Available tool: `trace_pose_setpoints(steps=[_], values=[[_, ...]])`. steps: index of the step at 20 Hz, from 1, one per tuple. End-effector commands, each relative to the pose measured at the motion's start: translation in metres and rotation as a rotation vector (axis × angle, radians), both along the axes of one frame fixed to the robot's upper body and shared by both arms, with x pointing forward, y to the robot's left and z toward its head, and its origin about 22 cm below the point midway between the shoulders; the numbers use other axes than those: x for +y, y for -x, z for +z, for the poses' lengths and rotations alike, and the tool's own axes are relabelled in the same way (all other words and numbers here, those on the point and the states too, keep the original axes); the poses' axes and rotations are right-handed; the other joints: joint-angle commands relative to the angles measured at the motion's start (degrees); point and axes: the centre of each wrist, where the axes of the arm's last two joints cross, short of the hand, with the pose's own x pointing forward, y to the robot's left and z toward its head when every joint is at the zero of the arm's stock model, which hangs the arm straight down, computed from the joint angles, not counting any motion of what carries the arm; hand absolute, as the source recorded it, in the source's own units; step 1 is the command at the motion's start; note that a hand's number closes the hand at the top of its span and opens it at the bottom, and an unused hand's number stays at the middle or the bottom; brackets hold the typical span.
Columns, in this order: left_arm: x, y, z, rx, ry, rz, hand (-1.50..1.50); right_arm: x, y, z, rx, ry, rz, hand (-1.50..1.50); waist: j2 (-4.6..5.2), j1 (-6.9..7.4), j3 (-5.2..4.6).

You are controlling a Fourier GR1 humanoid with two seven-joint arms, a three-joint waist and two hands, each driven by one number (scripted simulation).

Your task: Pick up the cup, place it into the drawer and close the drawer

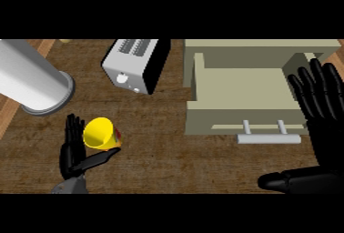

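At near left of the worktop (168,159): cup (101,133), yellow, standing upright with the mouth turned up. Left hand (73,152) beside it, straight fingers along its left flank, thumb slanting under its near side; contact with the cup cannot be told, and the fingers are not curled round it. Hand released, nothing held.

At far right: drawer (235,93), pale, pulled open, its cavity bare, pale handle (269,138) on the near front. Right hand (322,109) flat over the drawer's right side, fingers straight and pointing far; released, resting.

Other items: toaster (134,63), white and black, far centre; grey cylinder (33,75), large, far left.

Step in hand, as judged: securing the cup. To do it well, the fingers should close across the cup's body with the thumb opposite, below the wide rim, since an upright cup is apt to slide or tip from a one-sided push.

Edges and room: open brown worktop runs from the cup rightward to the drawer front, nothing in between. Toaster corner sits far of that route, near enough to warrant keeping the carry on the near side. Drawer front wall and handle must be cleared from above. Right hand occupies the drawer's right side; the left part of the cavity is the freer place to set down.
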Motion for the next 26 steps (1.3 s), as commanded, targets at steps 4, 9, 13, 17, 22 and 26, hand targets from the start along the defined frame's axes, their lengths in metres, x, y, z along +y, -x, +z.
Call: trace_pose_setpoints(steps=[4,9,13,17,22,26], values=[[-0.01,-0.007,-0.005,-0.026,0.054,-0.004,-1.5,0.004,0.015,0.017,-0.001,0.002,0.013,-1.5,-0.02,-0.02,0.01],[-0.006,-0.01,-0.012,-0.04,0.112,-0.01,-1.5,0.0,-0.003,0.018,0.014,-0.005,-0.005,-1.5,0.03,0.02,0.0],[-0.01,-0.013,-0.012,-0.062,0.147,-0.083,-1.5,-0.001,-0.001,-0.006,0.012,0.001,-0.005,-1.5,0.02,0.02,0.01],[0.003,-0.009,-0.024,-0.079,0.23,-0.111,-1.5,0.008,0.008,0.006,0.01,0.004,0.016,-1.5,0.1,-0.26,-0.03],[-0.021,-0.017,-0.026,-0.14,0.242,-0.163,1.5,-0.002,0.013,0.012,0.023,0.007,0.001,-1.5,0.05,-0.28,-0.01],[-0.02,-0.029,-0.017,-0.193,0.189,-0.164,1.5,0.009,-0.007,0.007,0.008,0.007,0.017,-1.5,0.08,-0.06,-0.01]])
